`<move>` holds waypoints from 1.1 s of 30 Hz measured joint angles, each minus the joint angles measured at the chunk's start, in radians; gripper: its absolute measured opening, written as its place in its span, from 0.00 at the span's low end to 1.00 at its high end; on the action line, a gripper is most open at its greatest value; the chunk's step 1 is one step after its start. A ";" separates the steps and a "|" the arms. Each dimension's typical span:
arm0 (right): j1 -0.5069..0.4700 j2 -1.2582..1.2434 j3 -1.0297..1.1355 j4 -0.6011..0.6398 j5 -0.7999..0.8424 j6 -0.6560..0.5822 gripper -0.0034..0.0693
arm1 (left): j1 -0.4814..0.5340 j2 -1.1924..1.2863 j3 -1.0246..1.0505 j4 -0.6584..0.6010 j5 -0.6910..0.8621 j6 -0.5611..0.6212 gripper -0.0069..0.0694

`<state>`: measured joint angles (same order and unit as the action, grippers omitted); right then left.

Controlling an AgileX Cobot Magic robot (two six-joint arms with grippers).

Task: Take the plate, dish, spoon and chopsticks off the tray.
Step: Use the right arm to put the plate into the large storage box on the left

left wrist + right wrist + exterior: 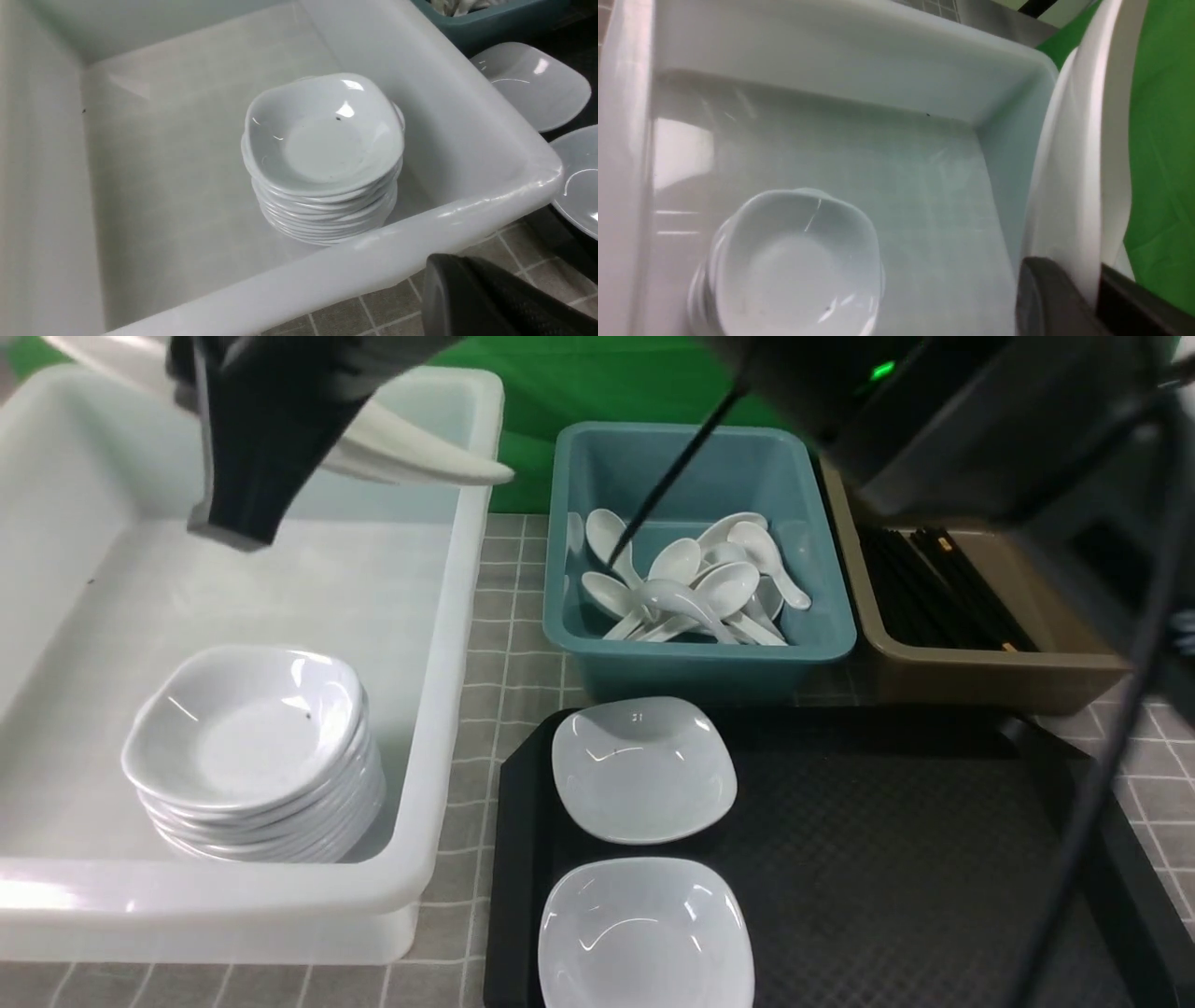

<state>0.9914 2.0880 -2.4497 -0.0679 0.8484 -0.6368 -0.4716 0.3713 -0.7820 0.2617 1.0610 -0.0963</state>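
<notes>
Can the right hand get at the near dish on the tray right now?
Probably not yet. The right hand is shut on the plate above the white bin, away from the tray. The near dish itself sits uncovered.

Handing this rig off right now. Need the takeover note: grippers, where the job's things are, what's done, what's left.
Right gripper: shut on the plate, held in the air over the white bin.
Left gripper: shut, nothing seen in it, beside that bin's corner nearest the tray.
Tray: two small dishes on its left side; no spoon or chopsticks on the part in view.
Done: plate lifted off. Spoons lie in the teal bin, chopsticks in the brown bin.
Left: set the plate down, clear both dishes.
</notes>
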 joint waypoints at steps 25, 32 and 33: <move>-0.138 0.356 0.000 0.352 -0.461 -0.299 0.14 | 0.000 -0.001 0.000 0.176 -0.036 -0.179 0.11; -0.160 0.422 0.000 0.361 -0.494 -0.291 0.14 | 0.000 -0.001 0.000 0.041 -0.053 -0.107 0.11; -0.160 0.425 0.000 0.362 -0.498 -0.292 0.14 | 0.000 -0.001 0.000 0.040 -0.053 -0.106 0.11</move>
<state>0.8316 2.5126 -2.4497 0.2938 0.3504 -0.9288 -0.4716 0.3707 -0.7822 0.3017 1.0080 -0.2021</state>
